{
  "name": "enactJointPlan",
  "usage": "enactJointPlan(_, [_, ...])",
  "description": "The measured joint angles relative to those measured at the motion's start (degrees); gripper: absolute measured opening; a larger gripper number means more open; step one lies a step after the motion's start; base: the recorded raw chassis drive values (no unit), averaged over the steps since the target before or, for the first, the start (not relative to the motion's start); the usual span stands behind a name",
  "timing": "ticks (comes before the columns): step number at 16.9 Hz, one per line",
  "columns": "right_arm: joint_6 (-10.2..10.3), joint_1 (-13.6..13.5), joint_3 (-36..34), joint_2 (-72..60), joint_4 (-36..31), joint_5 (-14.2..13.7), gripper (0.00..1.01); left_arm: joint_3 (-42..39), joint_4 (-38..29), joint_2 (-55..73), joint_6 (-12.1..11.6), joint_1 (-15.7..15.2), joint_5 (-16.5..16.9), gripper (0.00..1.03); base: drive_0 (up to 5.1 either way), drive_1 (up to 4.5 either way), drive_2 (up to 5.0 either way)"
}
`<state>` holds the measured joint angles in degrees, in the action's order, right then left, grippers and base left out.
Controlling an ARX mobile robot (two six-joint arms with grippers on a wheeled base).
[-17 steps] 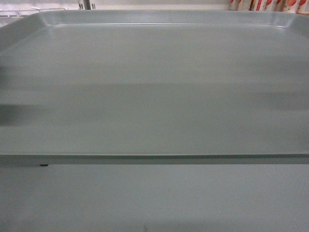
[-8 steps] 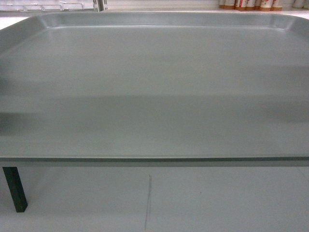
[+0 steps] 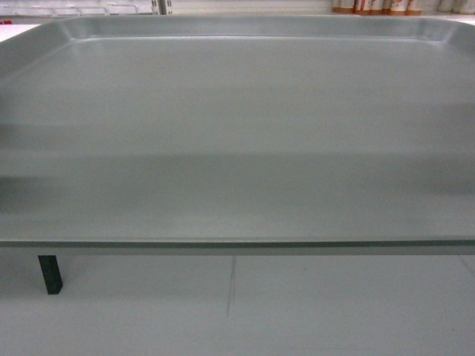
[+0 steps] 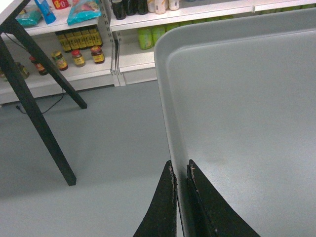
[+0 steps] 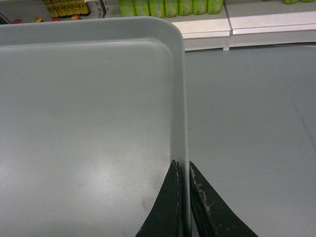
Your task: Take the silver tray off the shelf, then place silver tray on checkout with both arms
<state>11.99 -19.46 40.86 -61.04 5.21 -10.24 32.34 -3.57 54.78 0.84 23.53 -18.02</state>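
The silver tray [image 3: 237, 133] fills the head view, held level in the air above the grey floor. My left gripper [image 4: 179, 165] is shut on the tray's [image 4: 247, 113] left rim, one black finger outside and one inside. In the same way my right gripper [image 5: 181, 164] is shut on the right rim of the tray [image 5: 89, 113]. Neither gripper shows in the head view. A corner of a white top [image 4: 9, 7] on black legs shows at the upper left of the left wrist view; I cannot tell whether it is the checkout.
Slanting black table legs [image 4: 34, 118] stand on the grey floor [image 4: 108, 143] left of the tray; one leg foot [image 3: 50, 273] shows under the tray's near edge. White store shelves [image 4: 148, 54] with bottles and jars run along the back, as do shelves [image 5: 237, 24].
The tray stays gripped while the background shifts. The black leg has come into view at lower left and moved right; the bottles at the top right have slid left.
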Motion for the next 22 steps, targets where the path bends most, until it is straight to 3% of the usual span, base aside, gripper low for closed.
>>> enactJointPlan(15, [0.0,0.0,0.0,0.0,0.0,0.0,0.03,0.0,0.0,0.2,0.0,0.0,0.0,0.04,0.0,0.0,0.0])
enactJointPlan(22, [0.0,0.0,0.0,0.0,0.0,0.0,0.03,0.0,0.0,0.2,0.0,0.0,0.0,0.04,-4.8,2.58,2.6])
